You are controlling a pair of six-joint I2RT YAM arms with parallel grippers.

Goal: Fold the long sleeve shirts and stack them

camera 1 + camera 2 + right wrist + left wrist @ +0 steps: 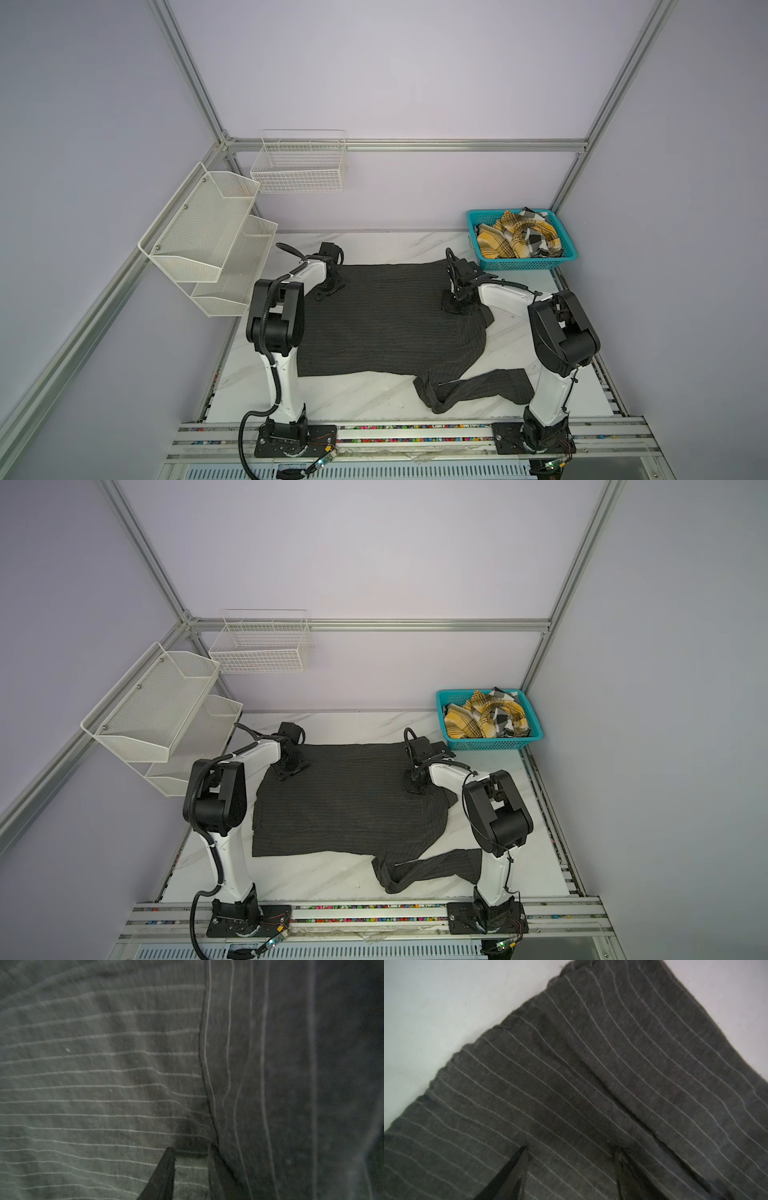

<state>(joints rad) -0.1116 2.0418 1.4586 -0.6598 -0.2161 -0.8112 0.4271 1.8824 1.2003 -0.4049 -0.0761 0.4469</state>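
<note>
The dark charcoal pinstriped shirt [386, 324] [345, 808] lies spread flat on the marble table, one sleeve [478, 388] trailing toward the front right. The yellow, black and white plaid shirt [519, 239] [486, 717] sits crumpled in the teal basket [528, 264]. My left gripper [323, 294] [572, 1148] is open, its tips resting on the cloth near the shirt's far left corner [591, 1064]. My right gripper [457, 305] [192, 1148] stands on the shirt's right side beside a seam, jaws narrowly open, with flat striped cloth [104, 1084] showing in the gap.
Two white mesh shelves [208, 232] hang on the left wall and a white wire basket [299, 166] on the back wall. Bare marble table [374, 399] shows in front of the shirt. Both arm bases sit on the front rail [415, 432].
</note>
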